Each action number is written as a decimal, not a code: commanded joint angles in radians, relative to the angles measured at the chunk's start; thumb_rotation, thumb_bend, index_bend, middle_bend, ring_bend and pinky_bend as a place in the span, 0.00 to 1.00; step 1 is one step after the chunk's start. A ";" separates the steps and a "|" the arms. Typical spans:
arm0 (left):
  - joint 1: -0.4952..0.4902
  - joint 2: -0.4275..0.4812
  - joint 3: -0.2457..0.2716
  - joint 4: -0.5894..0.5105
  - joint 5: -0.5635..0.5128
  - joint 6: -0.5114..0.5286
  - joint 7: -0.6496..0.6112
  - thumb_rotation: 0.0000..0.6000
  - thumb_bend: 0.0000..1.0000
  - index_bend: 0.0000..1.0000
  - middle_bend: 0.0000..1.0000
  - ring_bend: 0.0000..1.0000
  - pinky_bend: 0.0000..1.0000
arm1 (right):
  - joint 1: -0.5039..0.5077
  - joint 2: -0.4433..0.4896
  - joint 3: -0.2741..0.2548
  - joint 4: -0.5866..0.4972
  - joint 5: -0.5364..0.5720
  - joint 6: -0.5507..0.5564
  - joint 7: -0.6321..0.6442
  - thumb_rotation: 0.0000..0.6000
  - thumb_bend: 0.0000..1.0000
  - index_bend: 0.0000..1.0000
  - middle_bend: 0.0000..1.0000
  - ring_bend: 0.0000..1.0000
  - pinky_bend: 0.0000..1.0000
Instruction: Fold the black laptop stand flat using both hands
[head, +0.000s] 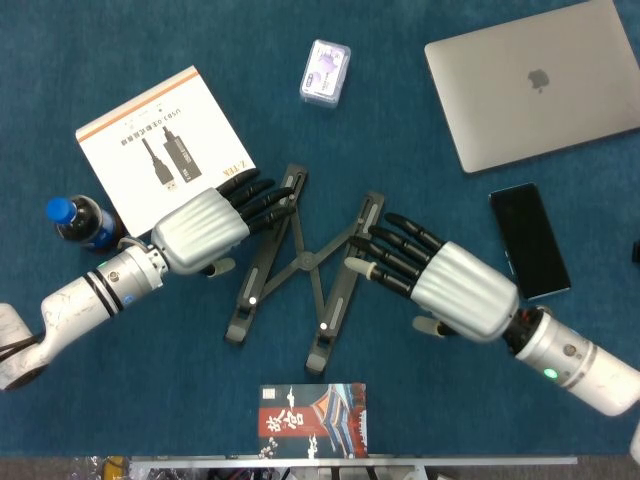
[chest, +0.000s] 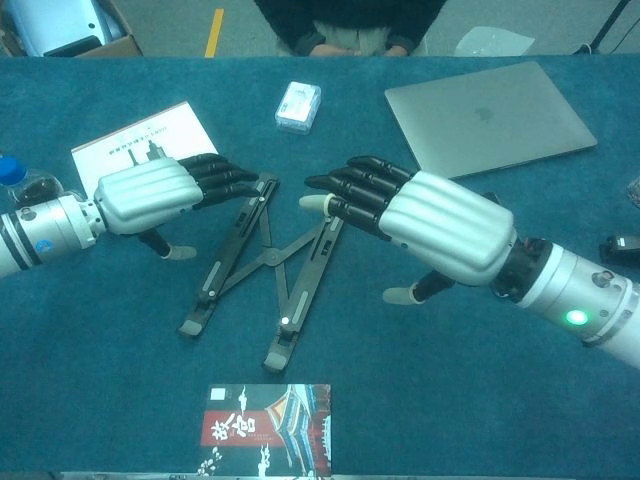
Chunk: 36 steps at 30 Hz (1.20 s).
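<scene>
- Head view: the black laptop stand lies on the blue bench, its two rails spread and joined by crossed links.
- Left hand sits just left of the stand, fingers stretched out and slightly apart, tips over the stand's left rail; nothing is gripped.
- Right hand sits just right of the stand, fingers extended and apart, tips at the right rail; whether they touch it I cannot tell.
- Beyond the stand lie a white box, a small card pack and a silver laptop; a black phone lies right of it.
- Chest view: the stand lies between the left hand and right hand, both empty with fingers spread.
- A red-and-black booklet lies nearer than the stand.
</scene>
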 joint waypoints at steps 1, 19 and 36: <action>-0.003 -0.015 0.009 0.025 -0.003 0.004 -0.008 1.00 0.21 0.00 0.00 0.00 0.00 | 0.005 -0.011 0.010 0.008 0.013 -0.011 -0.001 1.00 0.04 0.00 0.00 0.00 0.00; 0.019 -0.068 0.036 0.046 -0.034 0.027 -0.010 1.00 0.21 0.00 0.00 0.00 0.00 | 0.009 0.010 -0.004 -0.019 0.032 -0.014 0.079 1.00 0.04 0.00 0.00 0.00 0.00; 0.005 -0.095 0.025 -0.048 -0.073 -0.020 0.041 1.00 0.21 0.00 0.00 0.00 0.00 | -0.005 0.046 -0.017 -0.021 0.030 0.016 0.127 1.00 0.04 0.00 0.00 0.00 0.00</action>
